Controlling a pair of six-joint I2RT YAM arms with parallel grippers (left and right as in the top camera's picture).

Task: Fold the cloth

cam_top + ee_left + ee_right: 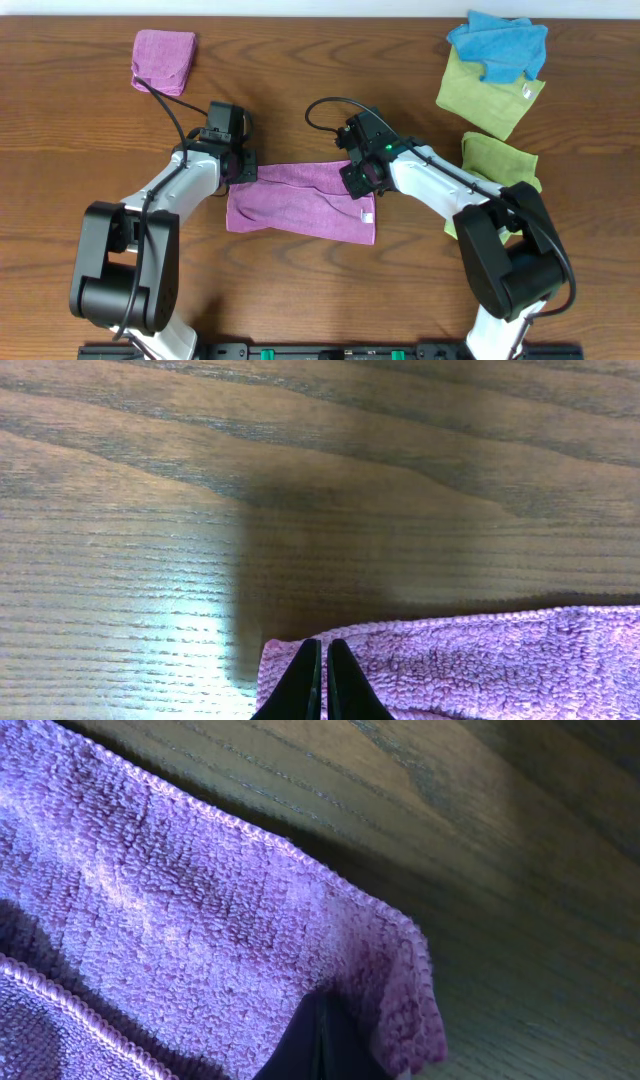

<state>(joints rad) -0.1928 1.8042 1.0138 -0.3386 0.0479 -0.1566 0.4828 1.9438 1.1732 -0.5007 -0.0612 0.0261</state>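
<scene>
Purple-magenta microfibre, the cloth (300, 200) lies on the wooden worktop (300, 80) as a wide band, doubled over on itself, with its white tag (366, 217) at the right end. The left gripper (320, 658) sits at the cloth's far left corner, jaws drawn almost together over the hem; whether fabric is caught between them cannot be told. The right gripper (321, 1015) is at the cloth's far right corner, jaws closed on the fabric, which stands up and curls around them. Far beyond the cloth's left end lies a small folded purple pad (163, 60). Beyond its right end lie two yellow-green cloths (490, 100), a blue cloth (500, 45) bunched on the farther one.
</scene>
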